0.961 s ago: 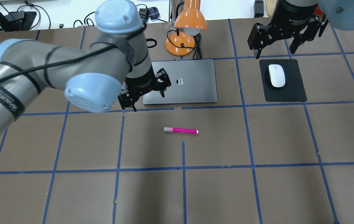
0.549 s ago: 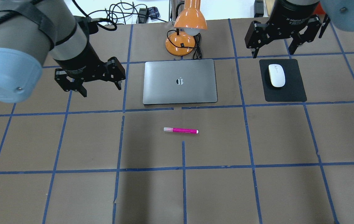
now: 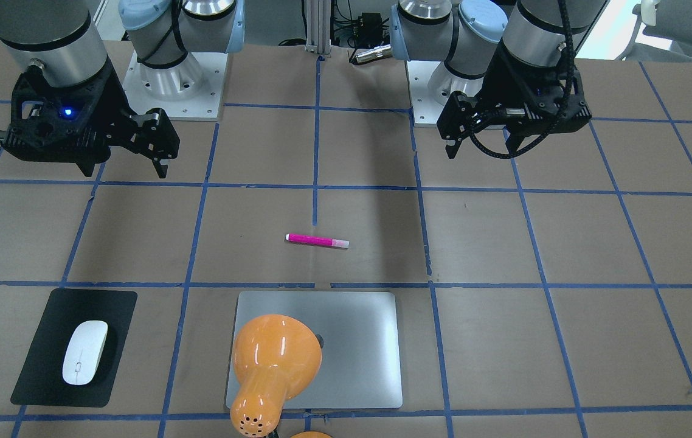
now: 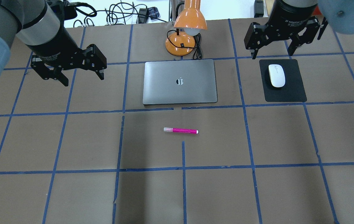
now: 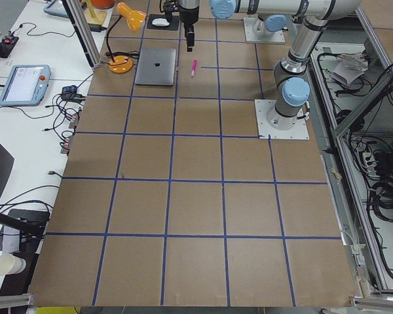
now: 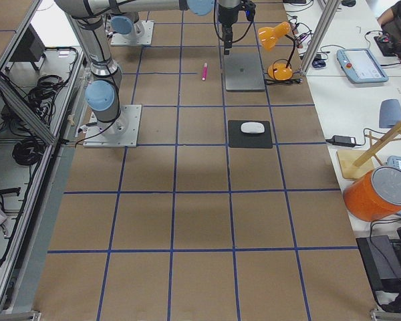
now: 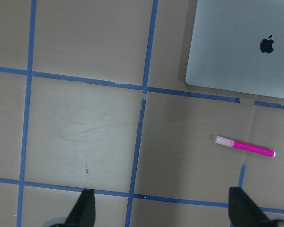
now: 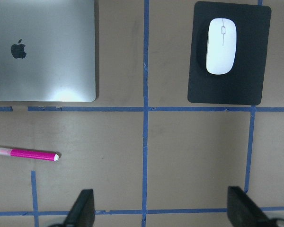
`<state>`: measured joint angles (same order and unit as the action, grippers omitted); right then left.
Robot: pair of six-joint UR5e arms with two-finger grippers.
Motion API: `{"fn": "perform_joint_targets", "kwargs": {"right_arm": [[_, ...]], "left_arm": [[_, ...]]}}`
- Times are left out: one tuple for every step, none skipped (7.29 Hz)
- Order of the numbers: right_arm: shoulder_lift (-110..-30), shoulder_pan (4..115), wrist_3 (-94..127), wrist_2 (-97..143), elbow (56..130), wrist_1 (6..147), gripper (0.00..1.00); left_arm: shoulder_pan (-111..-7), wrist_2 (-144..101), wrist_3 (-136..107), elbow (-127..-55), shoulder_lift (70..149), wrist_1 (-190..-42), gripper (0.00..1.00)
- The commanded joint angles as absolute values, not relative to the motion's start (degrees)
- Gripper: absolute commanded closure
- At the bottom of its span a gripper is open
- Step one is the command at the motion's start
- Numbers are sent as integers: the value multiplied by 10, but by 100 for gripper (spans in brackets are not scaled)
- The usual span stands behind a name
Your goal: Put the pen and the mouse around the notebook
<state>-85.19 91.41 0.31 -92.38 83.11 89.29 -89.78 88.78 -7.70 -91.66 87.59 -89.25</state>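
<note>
Left gripper point(image 4: 83, 80) farther left of notebook point(image 4: 180, 81) than before, empty, jaws apart; right gripper point(image 4: 272, 56) also empty and open, but right of the notebook.

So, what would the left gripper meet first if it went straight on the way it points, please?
Most likely just the bare table, near a blue tape line. The left gripper points down, open, with the pen and notebook off to one side; exact depth is unclear.

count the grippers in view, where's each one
2. The left gripper hangs open above the table, left of the notebook; the right gripper hangs open on the notebook's right, near the black pad holding the mouse.
</note>
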Motion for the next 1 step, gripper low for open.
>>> {"fn": "perform_joint_targets", "kwargs": {"right_arm": [[-852,914,4,-924,831,893,0]], "left_arm": [[-897,886,-76,-917,875,-893,0]]}}
